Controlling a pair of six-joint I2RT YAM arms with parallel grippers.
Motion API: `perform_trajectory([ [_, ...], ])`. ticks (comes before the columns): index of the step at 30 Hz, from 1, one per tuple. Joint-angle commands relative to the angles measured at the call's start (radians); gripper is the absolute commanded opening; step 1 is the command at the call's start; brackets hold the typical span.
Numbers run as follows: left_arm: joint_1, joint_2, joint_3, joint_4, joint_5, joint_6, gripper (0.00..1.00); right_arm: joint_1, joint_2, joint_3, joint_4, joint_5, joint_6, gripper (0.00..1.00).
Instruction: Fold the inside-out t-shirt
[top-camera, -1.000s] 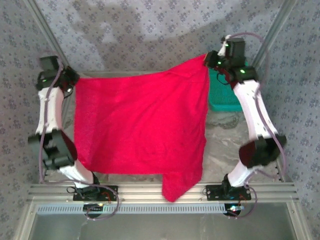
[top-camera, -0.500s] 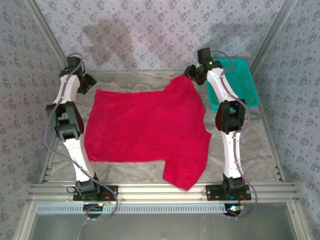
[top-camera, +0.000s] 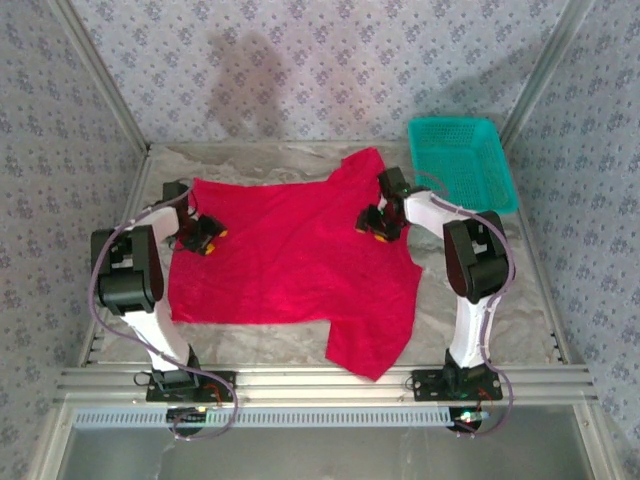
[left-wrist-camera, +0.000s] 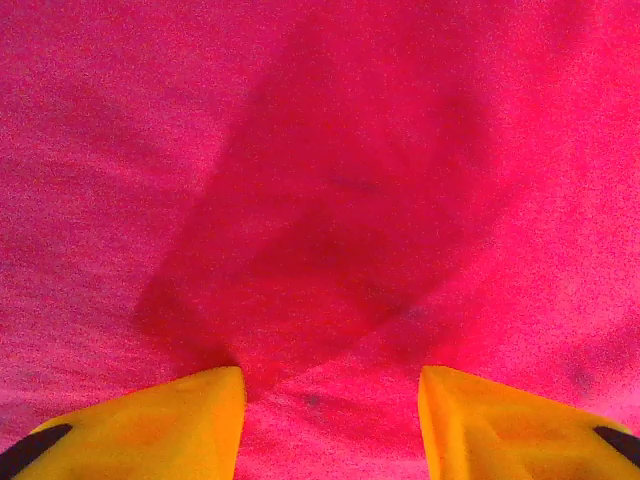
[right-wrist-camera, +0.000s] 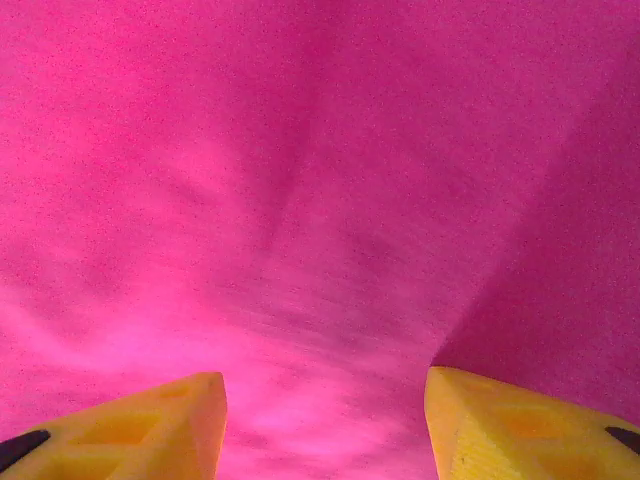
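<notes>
Two hands, both part open, nothing pinched. The left hand is over the shirt's left edge, and the right hand is over its far-right part. Their yellow wedge-shaped fingers have red cloth showing in the gap. Contact with the cloth: can't tell.

The inside-out t-shirt is bright red, plain, matte knit. It's laid mostly flat across the middle of the tabletop. Wrinkles are shallow. One corner peaks at the far right, and one flap reaches the near aluminium rail.

The tabletop is grey and marble-patterned. The teal mesh basket is rectangular and sits in the far-right corner, near the shirt but apart from it. The right arm lies between them. Patterned walls close in the cell.
</notes>
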Motion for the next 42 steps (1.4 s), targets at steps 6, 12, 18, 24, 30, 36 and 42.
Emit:
perform_trajectory([
  [6,0.058,0.011,0.020,0.013,-0.072,0.029,0.48,-0.022,-0.047,-0.055,0.006,0.099,-0.006,0.57],
  [12,0.003,0.053,0.154,-0.038,-0.078,0.043,0.48,0.008,-0.021,0.091,0.004,0.093,-0.007,0.58],
  [18,-0.013,0.181,0.337,-0.081,-0.080,0.036,0.48,0.018,0.197,0.365,-0.002,0.038,0.019,0.56],
  [24,-0.013,0.332,0.544,-0.129,-0.087,0.036,0.48,0.012,0.445,0.694,-0.005,-0.033,0.076,0.56],
  [30,-0.014,0.517,0.741,-0.155,-0.077,0.016,0.48,-0.012,0.677,0.982,-0.023,-0.034,0.237,0.56],
  [36,-0.017,0.730,1.080,-0.254,-0.038,0.014,0.47,-0.056,0.789,1.116,0.019,0.017,0.337,0.56],
  [42,-0.019,0.805,1.369,-0.390,-0.012,0.057,0.46,-0.085,0.809,1.276,-0.011,-0.091,0.297,0.57],
])
